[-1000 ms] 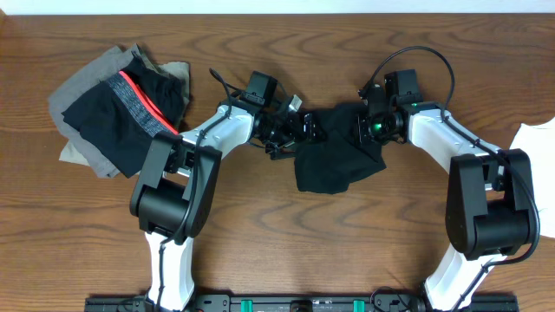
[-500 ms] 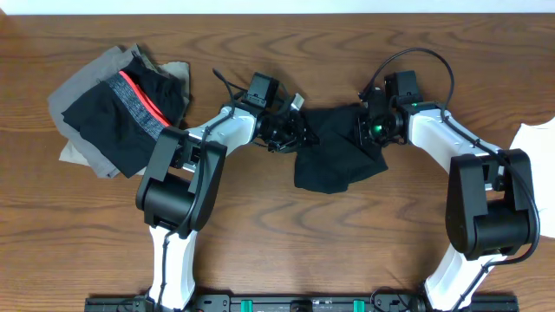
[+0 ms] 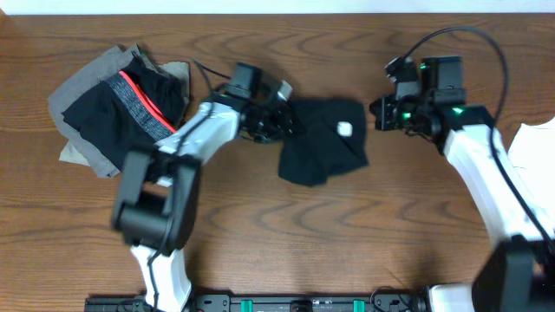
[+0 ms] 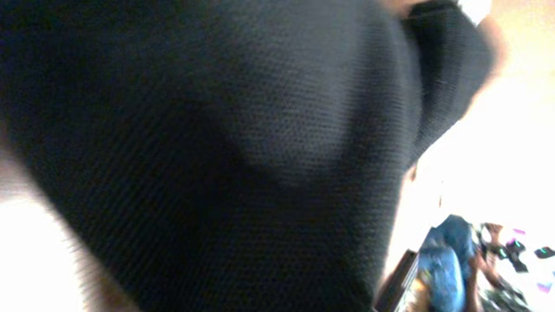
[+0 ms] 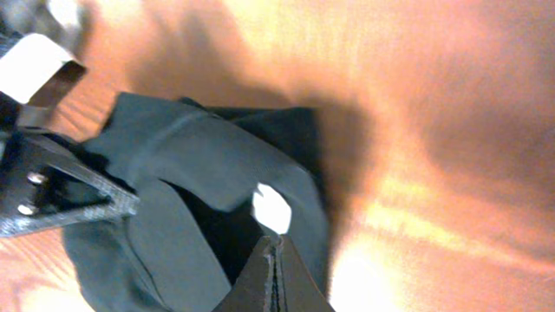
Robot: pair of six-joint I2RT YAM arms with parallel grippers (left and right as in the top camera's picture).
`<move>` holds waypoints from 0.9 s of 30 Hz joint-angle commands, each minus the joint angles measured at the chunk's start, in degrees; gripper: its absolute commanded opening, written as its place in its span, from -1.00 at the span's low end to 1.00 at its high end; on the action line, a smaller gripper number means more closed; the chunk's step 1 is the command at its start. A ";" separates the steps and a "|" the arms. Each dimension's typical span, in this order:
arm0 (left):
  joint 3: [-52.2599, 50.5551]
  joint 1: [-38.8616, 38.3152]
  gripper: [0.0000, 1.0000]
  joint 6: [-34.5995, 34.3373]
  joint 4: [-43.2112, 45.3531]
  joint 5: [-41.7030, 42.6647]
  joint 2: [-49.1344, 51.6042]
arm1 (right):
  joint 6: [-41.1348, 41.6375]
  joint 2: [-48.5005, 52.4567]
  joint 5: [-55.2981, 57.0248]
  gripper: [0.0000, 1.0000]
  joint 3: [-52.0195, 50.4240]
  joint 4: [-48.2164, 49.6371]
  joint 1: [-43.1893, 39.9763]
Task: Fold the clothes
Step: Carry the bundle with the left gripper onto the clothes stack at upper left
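Note:
A crumpled black T-shirt (image 3: 319, 146) lies mid-table, its small white neck label (image 3: 344, 129) facing up. My left gripper (image 3: 279, 122) is at the shirt's left edge and shut on the fabric. Black cloth (image 4: 243, 147) fills the left wrist view and hides the fingers. My right gripper (image 3: 380, 113) hovers to the right of the shirt, apart from it. In its wrist view the right gripper (image 5: 275, 250) is shut and empty, with the label (image 5: 271, 208) just beyond its tip and the shirt (image 5: 173, 173) below.
A pile of other clothes (image 3: 113, 108), grey, tan and black with a red band, sits at the far left of the wooden table (image 3: 260, 225). A white piece (image 3: 533, 147) lies at the right edge.
My left gripper closed on the shirt's left edge and dragged it leftward, turning the white label up. The right arm drew back to the right, off the shirt, still shut.

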 commanded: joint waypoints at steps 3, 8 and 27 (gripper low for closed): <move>0.66 7.30 -0.88 5.33 -0.28 0.02 -12.59 | 1.46 -5.60 -0.96 -0.94 0.04 1.55 -0.13; 0.66 16.70 -0.88 6.03 -1.86 -0.02 -17.70 | 2.75 -6.03 -1.29 -0.97 0.04 1.11 -0.09; 0.63 54.51 -0.88 17.25 -10.03 -7.85 -17.94 | 2.73 -6.03 -1.36 -0.97 0.04 -0.61 0.28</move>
